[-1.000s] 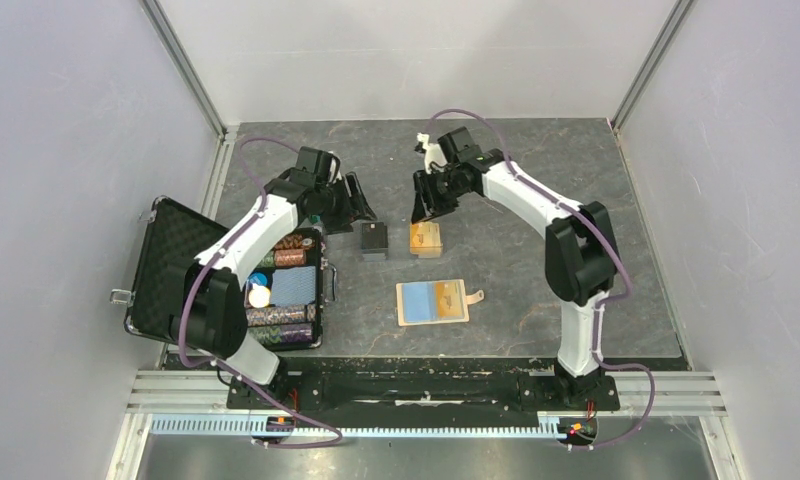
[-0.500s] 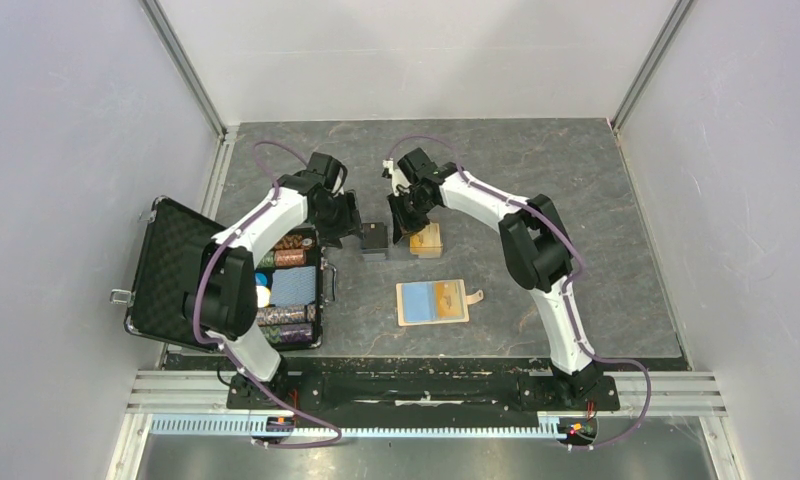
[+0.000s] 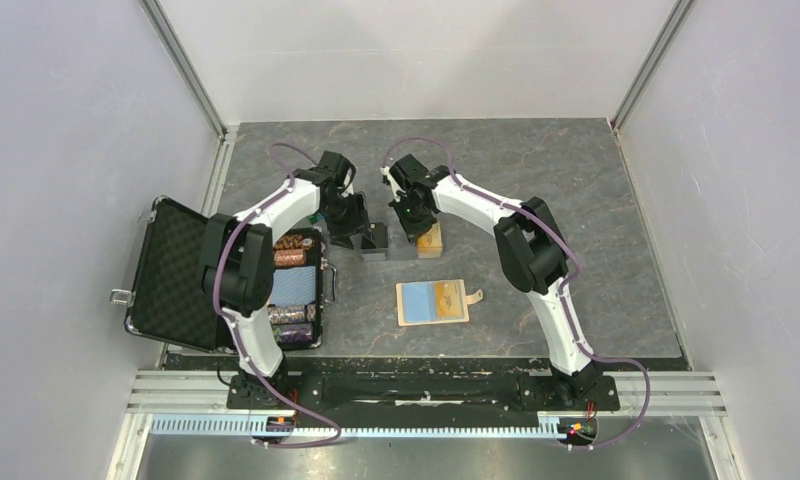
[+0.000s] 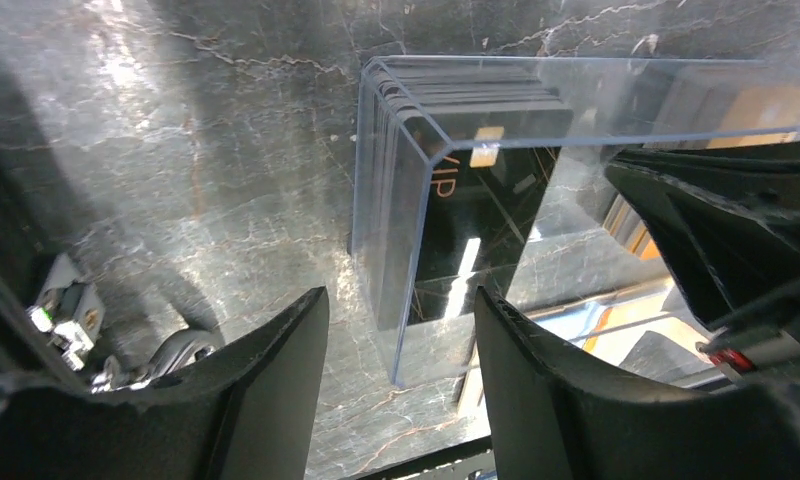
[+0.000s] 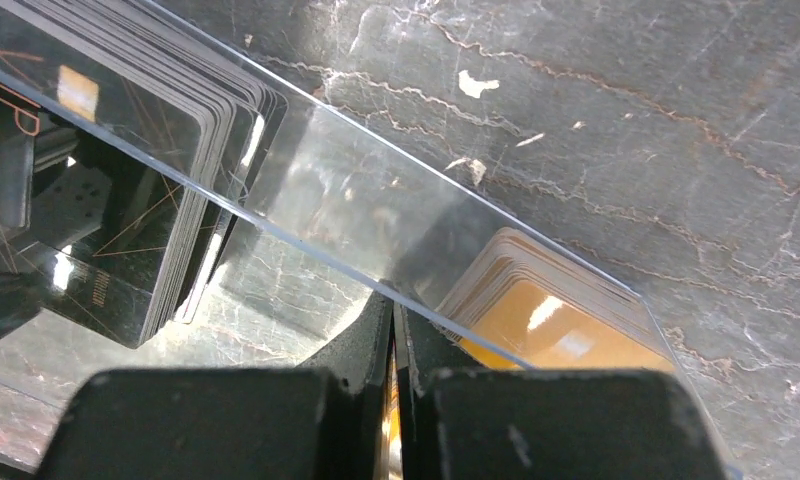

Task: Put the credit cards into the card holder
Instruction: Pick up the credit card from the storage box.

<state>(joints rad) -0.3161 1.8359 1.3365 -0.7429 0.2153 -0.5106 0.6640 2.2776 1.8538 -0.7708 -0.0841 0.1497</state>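
The tan card holder [image 3: 416, 305] lies open on the dark table, light-blue inside up, with an orange-yellow credit card [image 3: 444, 293] on it. Behind it stands a clear box holding a stack of black cards [image 3: 376, 243] and a stack of orange cards. My left gripper [image 3: 362, 236] is open at the clear box's left side. In the left wrist view the box's clear corner [image 4: 406, 300] shows between the open left gripper's [image 4: 401, 300] fingers. My right gripper [image 3: 416, 228] is shut, low at the orange stack's left edge. In the right wrist view the right gripper [image 5: 394, 330] touches the clear box beside stacked orange cards [image 5: 546, 320].
A big black foam-lined chip case [image 3: 171, 270] lies open at the left, its tray [image 3: 291, 290] full of chips, close behind my left arm. Grey enclosure walls ring the table.
Both arms swung inward and down to the clear box. The right gripper shut on the way. The left gripper narrowed a little.
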